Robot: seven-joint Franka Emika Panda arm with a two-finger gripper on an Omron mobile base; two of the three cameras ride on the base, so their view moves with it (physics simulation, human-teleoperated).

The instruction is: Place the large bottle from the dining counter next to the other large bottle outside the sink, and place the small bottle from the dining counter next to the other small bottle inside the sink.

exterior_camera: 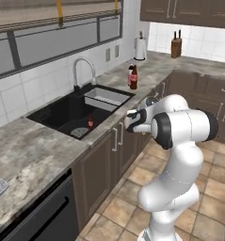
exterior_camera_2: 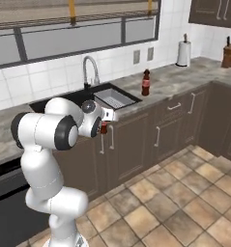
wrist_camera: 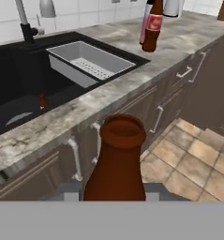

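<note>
My gripper is shut on the small bottle, a short brown one whose open neck rises in the hand view. It hangs in front of the counter edge, below the sink, and shows as a red-brown spot at the hand. Another small bottle stands inside the black basin. Two large bottles stand close together on the counter right of the sink. The dining counter is out of view.
A grey drain tray fills the sink's right basin, under a chrome tap. A paper towel roll and a knife block stand at the back. Brown cabinet doors line the tiled floor.
</note>
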